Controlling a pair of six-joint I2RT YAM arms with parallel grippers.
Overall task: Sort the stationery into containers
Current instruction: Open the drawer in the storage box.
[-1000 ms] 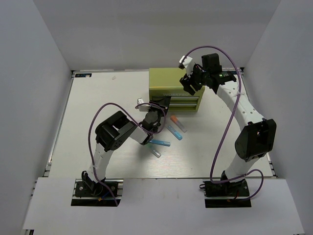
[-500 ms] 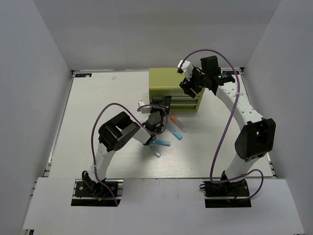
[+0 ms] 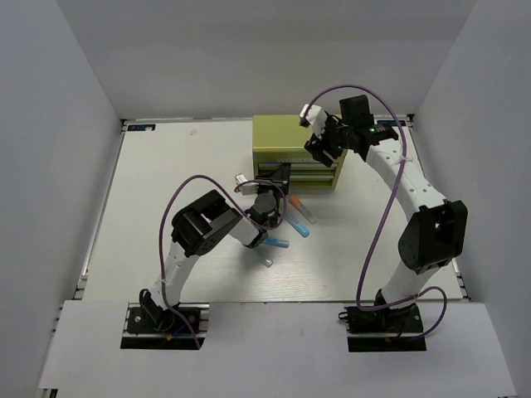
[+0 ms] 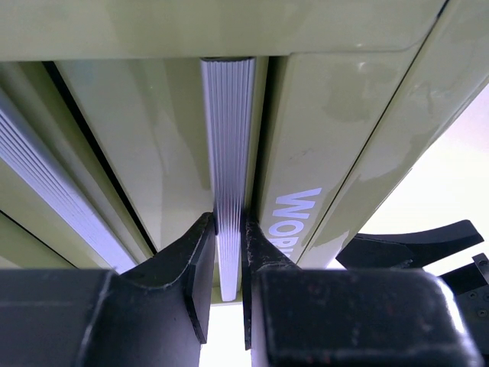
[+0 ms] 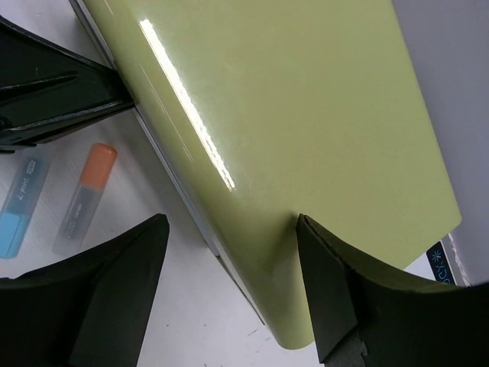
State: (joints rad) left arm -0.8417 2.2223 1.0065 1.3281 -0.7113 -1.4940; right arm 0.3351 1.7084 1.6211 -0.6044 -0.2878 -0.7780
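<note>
The olive-green box (image 3: 290,143) stands at the back middle of the table. My left gripper (image 3: 278,177) is at its front, shut on the ribbed silver drawer handle (image 4: 228,145), with its fingertips (image 4: 200,252) pinching the bar. My right gripper (image 3: 319,145) is open over the box's right end (image 5: 290,138), one finger (image 5: 344,294) against the top and the other (image 5: 99,298) off the front. An orange-ended stick (image 3: 302,208), a light blue one (image 3: 296,224), a blue one (image 3: 274,243) and a pale one (image 3: 264,258) lie on the table before the box.
The orange-ended stick (image 5: 85,197) and the light blue stick (image 5: 19,206) lie just in front of the box, close to my left arm's wrist (image 3: 264,207). White walls enclose the table on three sides.
My left gripper has closed at the box's front, on the drawer handle. My right gripper has come down slightly over the box's top.
</note>
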